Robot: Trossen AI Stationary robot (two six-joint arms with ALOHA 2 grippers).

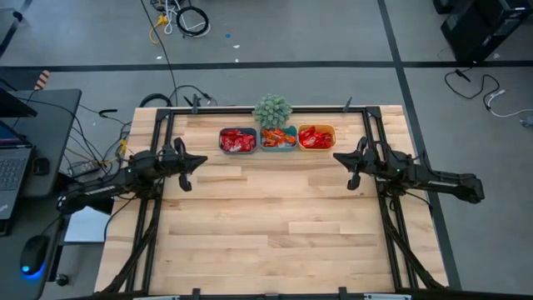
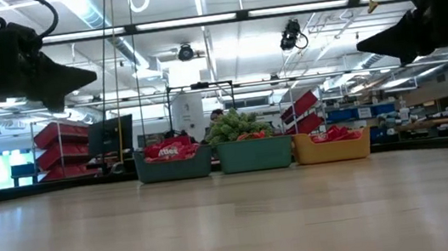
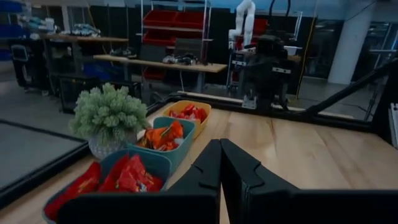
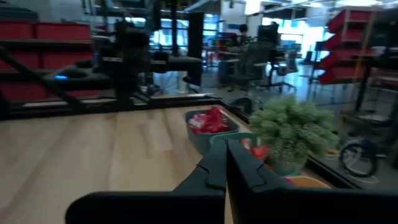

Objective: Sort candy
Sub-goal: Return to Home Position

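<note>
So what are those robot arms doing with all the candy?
Nothing is being held right now. The candy sits sorted in three trays lined up along the far edge of the table. There is red candy in the blue tray and the yellow tray, and mostly orange in the teal tray between them. A small plant stands just behind. The left gripper and right gripper hang shut and empty, away from the trays.

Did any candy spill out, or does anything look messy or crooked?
Nothing stands out. The candy sits inside the three trays, lined up straight along the far edge of the table, none loose on the wood. The plant stands upright behind them. The left gripper and right gripper hang shut and empty.
</note>
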